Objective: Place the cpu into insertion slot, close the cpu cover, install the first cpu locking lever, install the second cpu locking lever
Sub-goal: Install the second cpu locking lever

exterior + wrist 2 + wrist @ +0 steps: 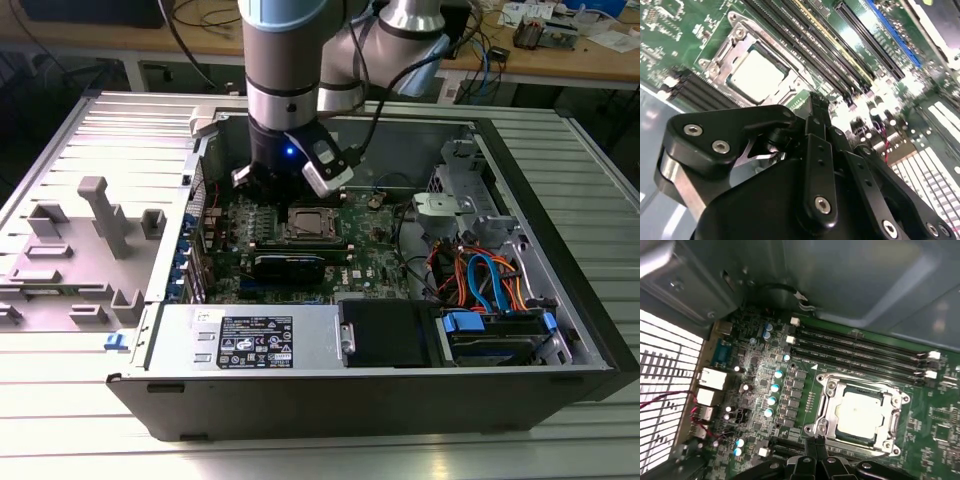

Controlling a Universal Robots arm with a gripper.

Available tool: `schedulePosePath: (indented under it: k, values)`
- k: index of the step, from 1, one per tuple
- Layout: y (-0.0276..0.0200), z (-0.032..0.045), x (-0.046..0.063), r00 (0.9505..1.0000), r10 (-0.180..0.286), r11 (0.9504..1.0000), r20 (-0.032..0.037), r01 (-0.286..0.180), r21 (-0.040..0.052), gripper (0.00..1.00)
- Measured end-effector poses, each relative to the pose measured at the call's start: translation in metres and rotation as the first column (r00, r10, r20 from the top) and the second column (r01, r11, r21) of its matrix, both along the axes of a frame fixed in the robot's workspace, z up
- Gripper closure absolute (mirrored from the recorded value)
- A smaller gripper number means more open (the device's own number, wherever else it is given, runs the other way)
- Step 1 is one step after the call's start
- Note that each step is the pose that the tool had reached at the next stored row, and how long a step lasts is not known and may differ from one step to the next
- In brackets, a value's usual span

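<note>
The gripper point(818, 107) hangs over the motherboard point(765, 385) with its two black fingers pressed together into one narrow tip, nothing between them. In the first wrist view that tip point(816, 444) pokes up from the bottom edge of the frame, just beside the near corner of the socket.

The cpu point(859, 415) already sits in its slot, lower right of the first wrist view and upper left of the second wrist view point(756, 76). Its top is a flat, pale, brushed-metal square that catches the light. Around it lies the cpu cover point(826, 405), a thin silver-grey frame that looks folded down flat over the chip's edges, with screw heads at its corners. I cannot tell whether either locking lever is hooked.

From the exterior view the gripper point(285, 190) is near the centre of the frame, just above the socket point(310, 225), inside the open grey steel computer case point(560, 300).

What worries me is how close that hard tip is to fragile things. If it slid sideways off a springy wire lever, it could scrape the green board or clip the small blue-topped capacitors point(774, 387) close by. The long black memory slots point(860, 352) run along the socket's far side, and a bundle of orange and blue cables point(480, 280) lies at the right of the exterior view, well apart.
</note>
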State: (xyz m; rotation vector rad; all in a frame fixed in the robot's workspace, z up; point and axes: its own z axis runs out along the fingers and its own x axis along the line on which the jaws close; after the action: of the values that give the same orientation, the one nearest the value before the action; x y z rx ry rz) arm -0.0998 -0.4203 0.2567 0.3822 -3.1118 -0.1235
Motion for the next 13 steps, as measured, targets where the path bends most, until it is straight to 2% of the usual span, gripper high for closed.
schedulePosePath:
  k: [5,7,13]
  values:
    - [0.0011,0.0198,0.000,1.0000,0.002,1.0000,0.0000,-0.002,0.0000,0.89]
    - [0.0012,0.0205,0.002,1.0000,0.002,1.0000,0.0000,-0.002,0.0003,0.89]
    - [0.0011,0.0205,0.017,1.0000,0.002,1.0000,-0.0031,-0.002,0.0000,0.89]
